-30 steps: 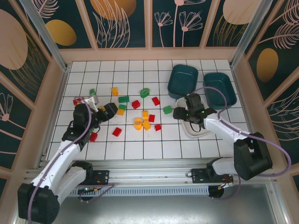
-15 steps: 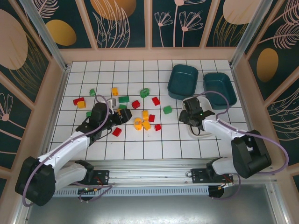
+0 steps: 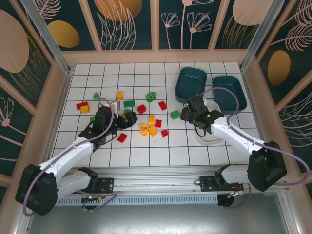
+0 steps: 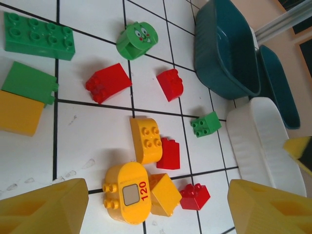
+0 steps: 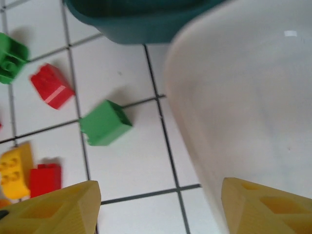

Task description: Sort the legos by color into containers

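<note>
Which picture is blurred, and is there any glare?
Right wrist view: soft overall, the white bin most blurred, with one small glare spot near its top. Left wrist view: sharp, the 120 on the yellow brick is readable. Top view: evenly lit.

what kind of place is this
Probably a robot lab work cell: two arms bolted to a metal rail, a gridded tabletop boxed in by patterned panels, and legos for sorting.

I'm looking at a lab-style robot booth: aluminium posts (image 3: 46, 36) are framing leaf-patterned wall panels (image 3: 126, 24) and enclosing a white gridded table (image 3: 146, 155).
</note>
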Controlling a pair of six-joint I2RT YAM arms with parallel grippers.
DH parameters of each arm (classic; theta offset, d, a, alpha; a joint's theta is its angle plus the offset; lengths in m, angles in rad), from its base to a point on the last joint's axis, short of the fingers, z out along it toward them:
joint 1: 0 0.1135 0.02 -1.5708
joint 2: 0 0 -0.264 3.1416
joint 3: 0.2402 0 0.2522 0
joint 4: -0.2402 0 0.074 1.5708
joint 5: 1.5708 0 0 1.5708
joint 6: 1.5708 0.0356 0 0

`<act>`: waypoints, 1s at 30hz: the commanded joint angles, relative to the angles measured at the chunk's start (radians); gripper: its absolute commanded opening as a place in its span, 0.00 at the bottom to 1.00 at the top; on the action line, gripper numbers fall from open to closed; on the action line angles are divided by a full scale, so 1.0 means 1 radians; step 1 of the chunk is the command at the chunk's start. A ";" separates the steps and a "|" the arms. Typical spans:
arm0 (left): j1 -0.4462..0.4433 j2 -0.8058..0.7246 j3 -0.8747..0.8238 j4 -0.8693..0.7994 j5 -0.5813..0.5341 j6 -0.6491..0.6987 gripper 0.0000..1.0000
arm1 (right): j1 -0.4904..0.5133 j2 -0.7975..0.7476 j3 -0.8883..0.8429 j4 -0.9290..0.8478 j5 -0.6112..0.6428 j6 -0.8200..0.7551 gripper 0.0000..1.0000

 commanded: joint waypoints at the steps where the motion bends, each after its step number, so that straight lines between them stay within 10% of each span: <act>1: -0.005 -0.008 0.010 -0.018 -0.044 0.019 0.75 | -0.008 0.036 0.029 -0.095 0.152 -0.035 0.68; 11: -0.055 0.064 0.078 0.000 0.028 0.013 0.65 | -0.031 -0.002 -0.045 -0.071 0.089 -0.057 0.64; 20: -0.461 0.538 0.502 0.077 -0.094 -0.217 0.62 | -0.453 -0.160 -0.007 0.035 -0.035 -0.078 0.62; 30: -0.544 0.941 0.904 -0.094 -0.146 -0.268 0.64 | -0.612 -0.180 -0.025 0.097 -0.150 -0.090 0.63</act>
